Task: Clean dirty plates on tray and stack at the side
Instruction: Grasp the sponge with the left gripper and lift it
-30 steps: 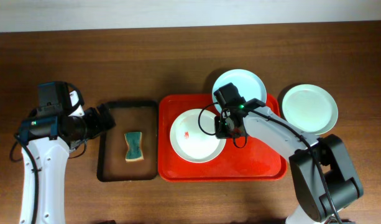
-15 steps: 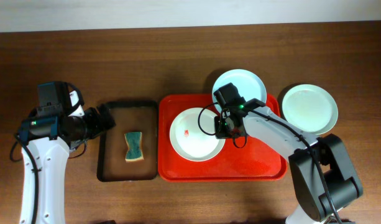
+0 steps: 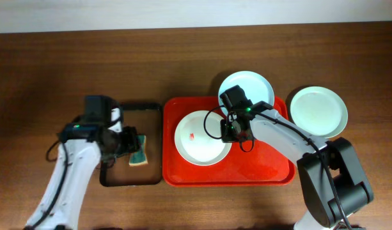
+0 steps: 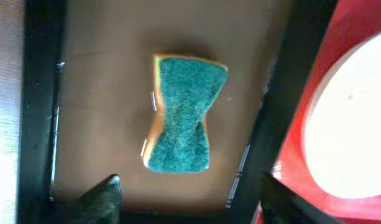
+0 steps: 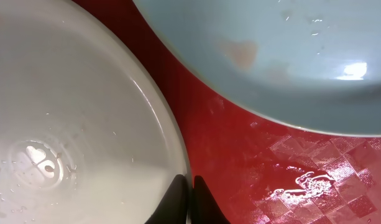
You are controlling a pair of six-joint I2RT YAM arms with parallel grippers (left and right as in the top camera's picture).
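Left gripper [image 4: 193,198] hangs over the sponge [image 4: 181,115] in the black tray [image 3: 112,176], jaws open astride it, not touching. Picking up the sponge is the step in hand, I judge; it calls for a drop and squeeze. At 3 o'clock, the right gripper [image 5: 190,193] has its jaws closed on the rim of the smeared plate [image 3: 196,145], which lies on the tray [image 3: 259,169].

White arms [image 3: 282,134] with black joints and cables; right claw's [image 5: 190,200] fingers [image 5: 207,206] black.
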